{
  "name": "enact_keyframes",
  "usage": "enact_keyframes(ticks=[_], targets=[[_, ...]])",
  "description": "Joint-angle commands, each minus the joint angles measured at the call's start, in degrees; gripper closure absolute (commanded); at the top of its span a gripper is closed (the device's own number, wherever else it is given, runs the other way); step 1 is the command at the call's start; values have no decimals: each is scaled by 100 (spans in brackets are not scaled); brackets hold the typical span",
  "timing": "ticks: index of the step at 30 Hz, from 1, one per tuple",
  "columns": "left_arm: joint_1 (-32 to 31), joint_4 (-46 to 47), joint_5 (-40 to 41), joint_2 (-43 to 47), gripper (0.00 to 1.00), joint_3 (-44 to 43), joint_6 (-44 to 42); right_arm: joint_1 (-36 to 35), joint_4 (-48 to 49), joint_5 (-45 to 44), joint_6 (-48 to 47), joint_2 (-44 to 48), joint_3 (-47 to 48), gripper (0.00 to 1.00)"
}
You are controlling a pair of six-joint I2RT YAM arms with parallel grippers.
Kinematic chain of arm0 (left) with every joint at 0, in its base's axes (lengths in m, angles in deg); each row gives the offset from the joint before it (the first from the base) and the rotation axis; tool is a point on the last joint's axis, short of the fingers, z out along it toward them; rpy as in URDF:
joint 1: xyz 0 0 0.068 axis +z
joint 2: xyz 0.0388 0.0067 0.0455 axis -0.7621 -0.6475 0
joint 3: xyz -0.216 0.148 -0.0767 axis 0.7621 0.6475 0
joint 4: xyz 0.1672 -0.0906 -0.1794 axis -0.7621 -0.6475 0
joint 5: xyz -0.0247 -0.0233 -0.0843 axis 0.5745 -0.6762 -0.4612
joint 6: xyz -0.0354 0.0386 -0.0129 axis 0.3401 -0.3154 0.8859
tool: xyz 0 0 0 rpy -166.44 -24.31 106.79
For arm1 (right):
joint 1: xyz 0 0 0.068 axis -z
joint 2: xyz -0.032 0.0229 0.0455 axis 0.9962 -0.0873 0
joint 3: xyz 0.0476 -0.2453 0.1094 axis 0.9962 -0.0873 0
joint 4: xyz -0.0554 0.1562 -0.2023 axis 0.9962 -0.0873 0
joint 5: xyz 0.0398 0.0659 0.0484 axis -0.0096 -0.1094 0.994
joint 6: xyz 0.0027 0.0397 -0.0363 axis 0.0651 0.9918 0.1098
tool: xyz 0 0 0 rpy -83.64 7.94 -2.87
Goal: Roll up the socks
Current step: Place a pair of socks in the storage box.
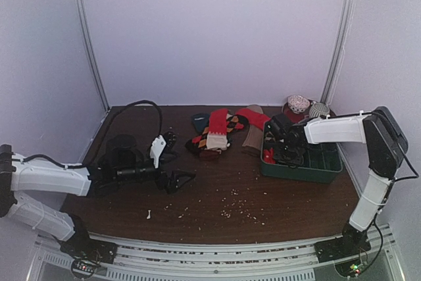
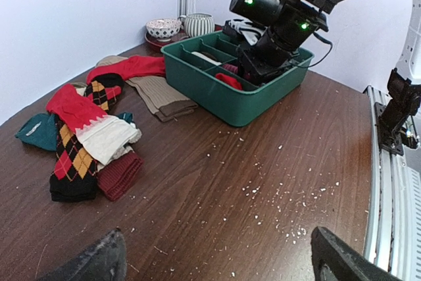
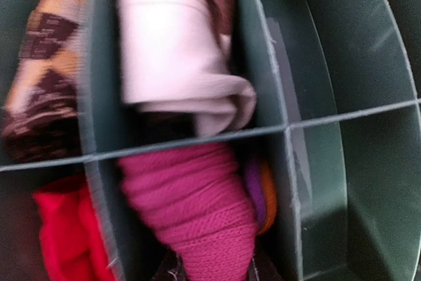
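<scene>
Left side: the left gripper [image 1: 176, 179] hovers low over the dark brown wooden table [image 1: 217, 228]. Its fingers are spread wide and hold nothing. It is well apart from the heap of loose socks [image 1: 217, 133].

Hazard 1: the heap is overlapped. A red sock with a white cuff [image 2: 89, 120] lies across a black, red and yellow argyle sock [image 2: 69, 162], with a dark red ribbed sock [image 2: 122, 174] just beside them. A pinch here probably lifts more than one sock, or drags the whole heap.

Hazard 2: a teal sock [image 2: 36, 131] and a tan ribbed sock [image 2: 158, 93] lie partly under the others. Pulling either one likely disturbs the rest.

Right side: the right gripper [image 1: 275, 144] reaches down into the green plastic divider tray [image 1: 302, 172]. Its fingers are hidden, so I cannot tell whether they are apart or closed.

Hazard 3: the fingers may catch a divider wall and shift the tray, or may pull a finished roll loose.

Tray contents, right wrist view, left to right:
- upper left compartment: a brown and orange patterned roll [image 3: 39, 83];
- below it: a red sock [image 3: 66, 241];
- upper middle: a white rolled sock [image 3: 177, 64];
- lower middle: a magenta knit roll [image 3: 197, 208], touching a small orange and purple item [image 3: 260, 192];
- right compartments [image 3: 355, 44]: nothing visible.
</scene>
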Motion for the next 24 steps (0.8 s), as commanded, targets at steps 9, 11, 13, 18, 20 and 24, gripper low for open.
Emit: enact_keyframes(ticks=[9, 11, 13, 18, 20, 24], targets=[[37, -106, 78, 23, 3, -13, -107, 198, 56, 1067, -348, -645, -207, 61], [35, -105, 73, -36, 3, -41, -119, 231, -51, 1064, -415, -501, -62, 47], [41, -122, 94, -80, 4, -53, -128, 245, -202, 1036, -485, -411, 120, 41], [35, -125, 157, -142, 4, -80, -155, 280, -477, 964, -597, -239, 371, 34], [40, -137, 166, -173, 4, -94, -157, 295, -564, 950, -638, -165, 432, 34], [39, -138, 173, -221, 4, -108, -161, 307, -644, 965, -670, 120, 516, 33]])
